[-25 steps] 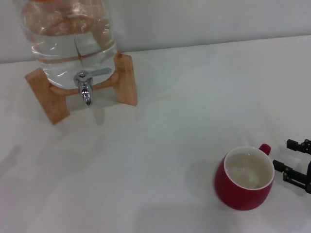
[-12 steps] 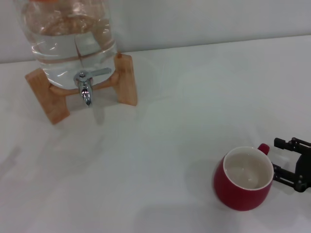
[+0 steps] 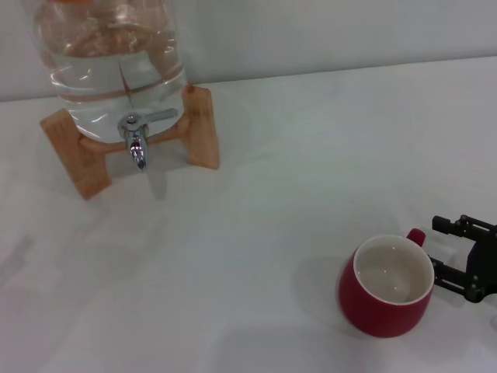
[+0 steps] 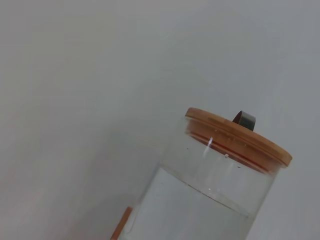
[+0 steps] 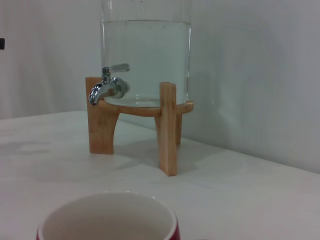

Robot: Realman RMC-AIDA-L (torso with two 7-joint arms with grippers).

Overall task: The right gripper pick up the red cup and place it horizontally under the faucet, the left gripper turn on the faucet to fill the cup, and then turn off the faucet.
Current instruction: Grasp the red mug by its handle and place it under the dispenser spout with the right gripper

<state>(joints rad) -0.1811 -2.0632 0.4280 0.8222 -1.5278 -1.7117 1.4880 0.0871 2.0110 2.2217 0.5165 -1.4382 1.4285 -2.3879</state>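
The red cup [image 3: 386, 291] stands upright on the white table at the near right, its small handle [image 3: 417, 235] turned to the right. My right gripper [image 3: 438, 249] is open at the cup's right side, its two black fingers spread just beyond the handle. Whether they touch the cup I cannot tell. In the right wrist view the cup's rim [image 5: 107, 220] fills the near edge. The chrome faucet [image 3: 137, 141] [image 5: 107, 87] hangs from the glass jar [image 3: 116, 66] at the far left, its lever pointing right. My left gripper is out of view.
The jar [image 5: 145, 55] holds water and rests on a wooden stand [image 3: 203, 128]. The left wrist view shows the jar's wooden lid [image 4: 237, 135] and glass body against a pale wall. White tabletop [image 3: 264, 210] lies between the stand and the cup.
My right gripper has come in from the right edge toward the cup's handle side. The cup has shifted slightly left.
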